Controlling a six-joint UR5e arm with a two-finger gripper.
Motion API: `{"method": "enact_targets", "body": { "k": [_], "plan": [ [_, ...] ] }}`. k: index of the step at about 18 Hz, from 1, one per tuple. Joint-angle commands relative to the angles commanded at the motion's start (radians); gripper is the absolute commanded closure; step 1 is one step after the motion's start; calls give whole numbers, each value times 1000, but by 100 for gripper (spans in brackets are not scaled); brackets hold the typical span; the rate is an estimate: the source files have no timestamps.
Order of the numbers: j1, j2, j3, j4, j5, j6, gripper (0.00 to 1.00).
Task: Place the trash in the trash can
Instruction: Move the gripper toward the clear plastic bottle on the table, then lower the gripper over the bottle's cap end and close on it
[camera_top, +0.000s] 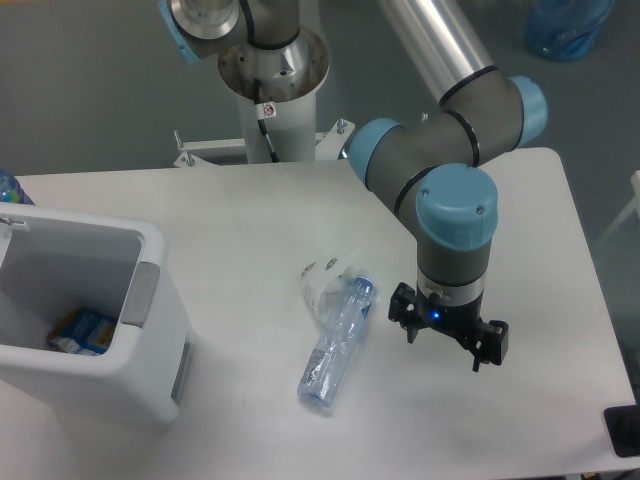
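A clear plastic water bottle (336, 341) with a blue cap lies on its side near the middle of the white table. A smaller clear plastic cup (323, 283) with white markings lies against the bottle's capped end. The white trash can (150, 330) stands at the left edge, its grey handle panel facing the bottle. My gripper (447, 345) hangs to the right of the bottle, apart from it, pointing down at the table. Its fingers stand spread with nothing between them.
A blue and yellow packet (83, 331) lies at the bottom of the bin. The arm's white base column (272, 100) rises at the back of the table. A blue translucent bag (567, 27) sits on the floor at the top right.
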Motion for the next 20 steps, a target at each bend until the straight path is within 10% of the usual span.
{"method": "enact_targets", "body": {
  "k": [13,20],
  "plan": [
    [-49,-40,-23,28,110,-9,0],
    [-147,-95,-25,26,146,-233,0]
  ]
}}
